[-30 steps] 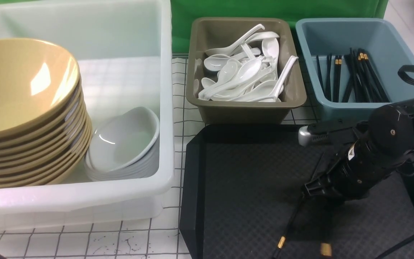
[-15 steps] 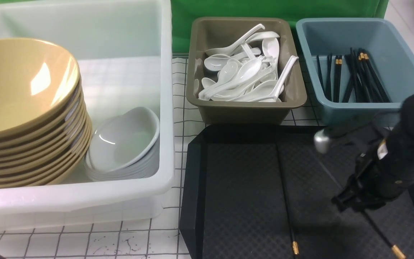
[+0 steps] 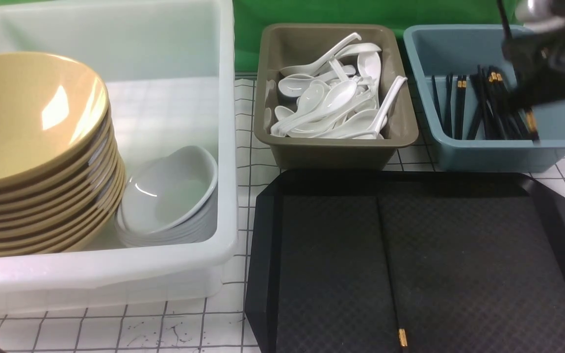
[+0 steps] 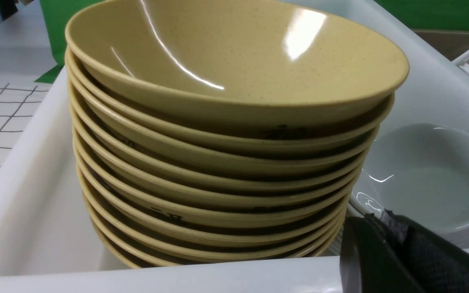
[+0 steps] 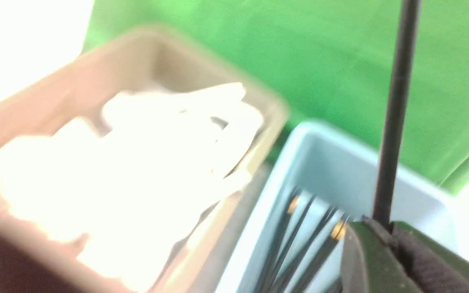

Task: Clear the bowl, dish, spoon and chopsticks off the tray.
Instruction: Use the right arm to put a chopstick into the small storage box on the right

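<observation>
The black tray [image 3: 483, 255] holds one black chopstick [image 3: 389, 264], which lies lengthwise with its gold band at the near edge. My right gripper [image 3: 518, 54], blurred, hangs over the blue tub [image 3: 483, 152] and is shut on the other chopstick [image 3: 530, 122]. In the right wrist view that chopstick [image 5: 395, 101] sticks up from the right gripper [image 5: 381, 228]. No bowl, dish or spoon is on the tray. Yellow bowls [image 3: 27, 127] and white dishes [image 3: 169, 196] are stacked in the white bin [image 3: 223, 147]. My left gripper [image 4: 375, 221] is shut and empty near the bin's front wall.
The olive tub [image 3: 331, 152] behind the tray is full of white spoons [image 3: 331, 98]. The blue tub holds several black chopsticks [image 3: 459, 103]. A green backdrop stands behind the tubs. The cloth under everything is white with a black grid.
My right gripper rose from the tray's right side with one chopstick and swung back over the blue tub. The other chopstick shifted, then stayed on the tray. The left arm held still.
</observation>
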